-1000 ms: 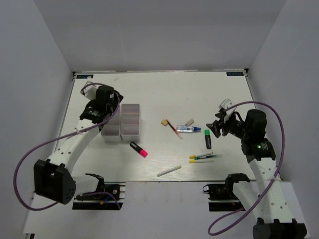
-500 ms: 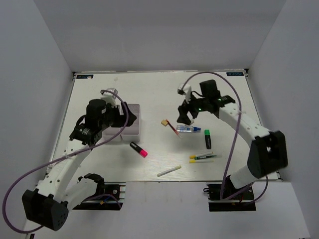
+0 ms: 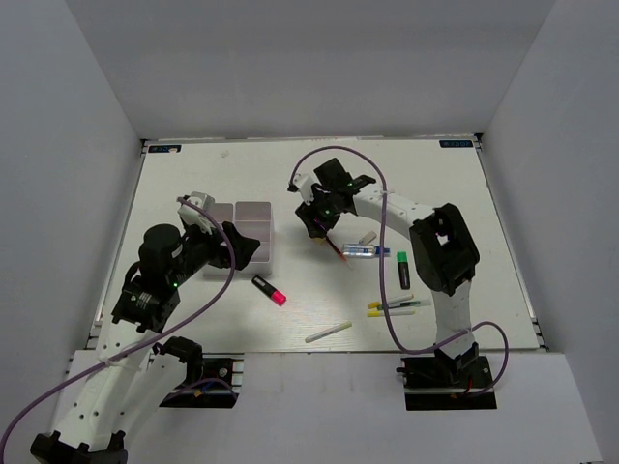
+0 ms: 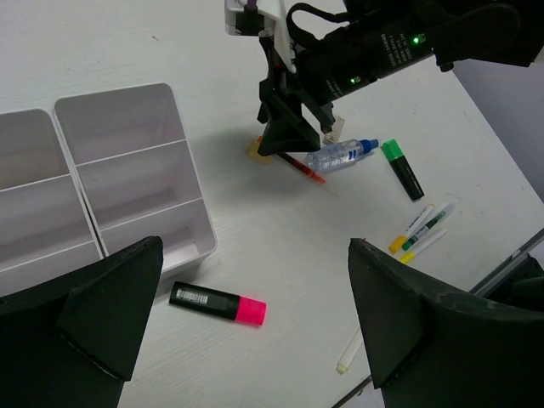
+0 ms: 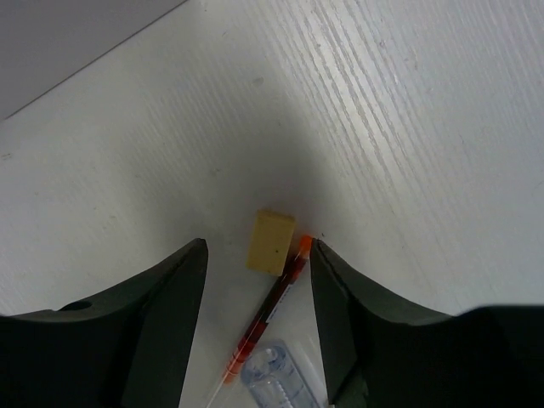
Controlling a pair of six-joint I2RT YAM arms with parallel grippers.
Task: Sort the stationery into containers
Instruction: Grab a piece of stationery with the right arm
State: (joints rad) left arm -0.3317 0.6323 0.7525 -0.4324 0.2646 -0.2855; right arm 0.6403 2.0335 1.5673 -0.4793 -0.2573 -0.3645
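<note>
My right gripper (image 3: 317, 225) is open and low over the table's middle. In the right wrist view its fingers (image 5: 161, 314) straddle a tan eraser (image 5: 271, 240) and the tip of the red pen (image 5: 270, 308), with the clear-blue tube (image 5: 276, 378) just below. My left gripper (image 3: 237, 247) is open and empty, beside the white bins (image 3: 253, 210). The left wrist view shows the bins (image 4: 127, 178) and the pink-tipped black highlighter (image 4: 218, 302) lying between its fingers on the table below. The green-tipped highlighter (image 3: 403, 270), the yellow-capped markers (image 3: 392, 307) and the white stick (image 3: 328, 333) lie loose.
A small grey eraser (image 3: 367, 236) lies right of the right gripper. The right arm (image 3: 406, 215) reaches across the loose items from the right. The table's near edge (image 3: 319, 351) runs just below the white stick.
My right arm has swung from the right side to the middle, over the tan eraser and red pen. My left gripper has drawn back from over the bins toward the near side.
</note>
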